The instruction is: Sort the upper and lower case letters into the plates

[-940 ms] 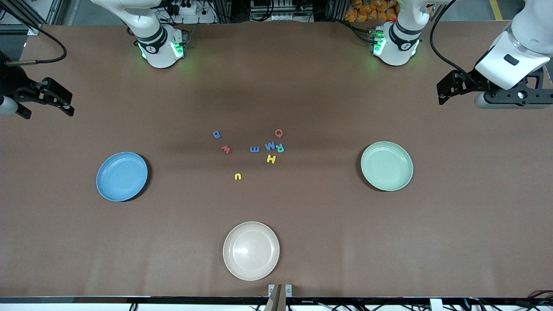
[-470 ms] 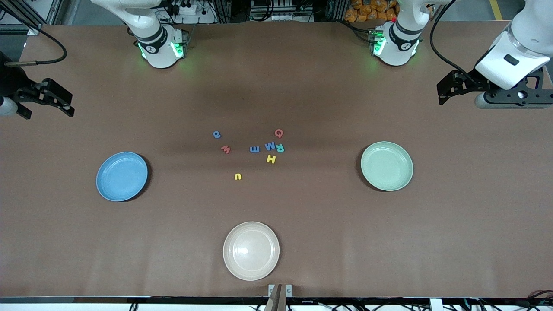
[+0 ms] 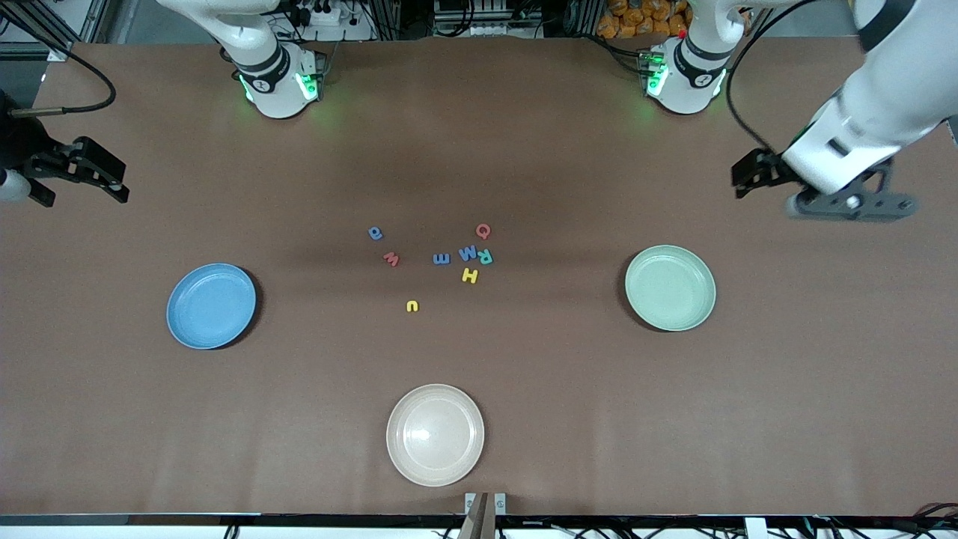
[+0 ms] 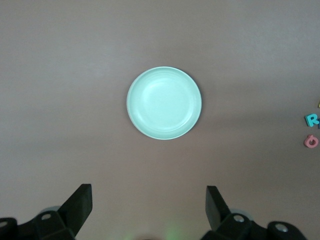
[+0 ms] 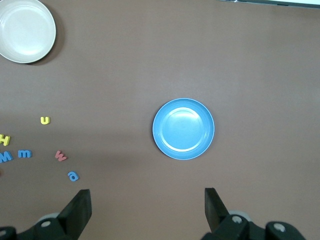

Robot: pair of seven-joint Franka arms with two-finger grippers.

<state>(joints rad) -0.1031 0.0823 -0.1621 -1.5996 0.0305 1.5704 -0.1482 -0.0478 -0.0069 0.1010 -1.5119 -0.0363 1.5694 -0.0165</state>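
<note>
Small foam letters lie mid-table: a blue a (image 3: 375,233), red w (image 3: 391,259), blue m (image 3: 441,258), blue M (image 3: 468,252), teal R (image 3: 485,257), red Q (image 3: 483,230), yellow H (image 3: 469,275) and yellow u (image 3: 412,305). The blue plate (image 3: 211,305) sits toward the right arm's end, the mint green plate (image 3: 670,287) toward the left arm's end; both hold nothing. My left gripper (image 3: 742,180) hangs open, high up beside the mint plate (image 4: 164,103). My right gripper (image 3: 116,183) waits open at the table's edge, looking down on the blue plate (image 5: 183,129).
A cream-beige plate (image 3: 435,434) sits nearest the front camera, in front of the letters, and holds nothing. The two arm bases (image 3: 278,82) (image 3: 685,78) stand along the table's back edge. Bare brown table (image 3: 539,359) lies between the plates.
My left arm has swung, carrying its open gripper a little toward the table's middle and the mint plate. The right arm, letters and plates have not moved.
</note>
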